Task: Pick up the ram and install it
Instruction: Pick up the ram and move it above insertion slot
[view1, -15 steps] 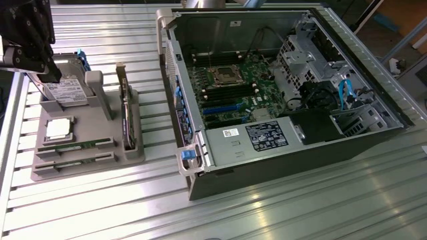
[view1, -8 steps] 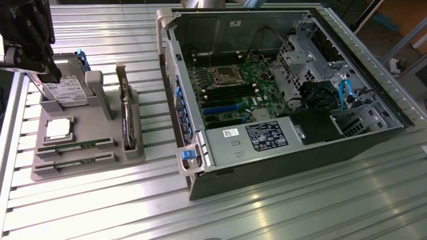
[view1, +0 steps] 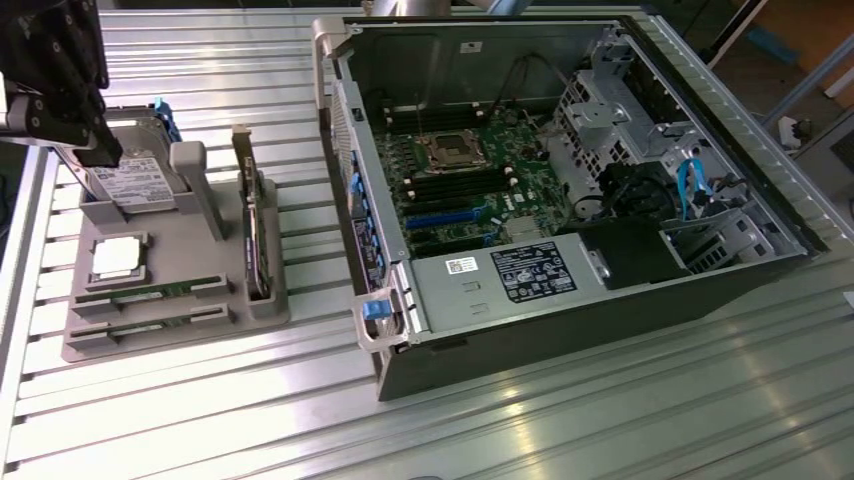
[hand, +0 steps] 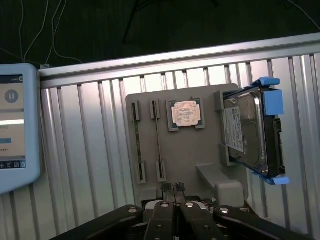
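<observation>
Two ram sticks lie in slots at the near end of the grey holder tray (view1: 174, 335): one ram (view1: 138, 293) and a second ram (view1: 142, 322) beside it. In the wrist view they appear edge-on as thin strips, ram (hand: 158, 142) and ram (hand: 137, 145). My black gripper (view1: 96, 150) hangs high over the tray, in line with the space between the ram sticks and the CPU, well above both sticks. Its fingers (hand: 169, 210) are pressed together, shut, with nothing between them. The open computer case (view1: 574, 170) shows the motherboard and its long memory slots (view1: 461, 185).
The tray also holds a silver hard drive with blue clips (view1: 134, 180) (hand: 252, 132), a CPU (view1: 118, 257) (hand: 184, 113) and an upright expansion card (view1: 251, 235). A tablet screen (hand: 15, 125) sits beside the slatted aluminium table (view1: 601, 400). The case wall (view1: 350, 170) stands between tray and motherboard.
</observation>
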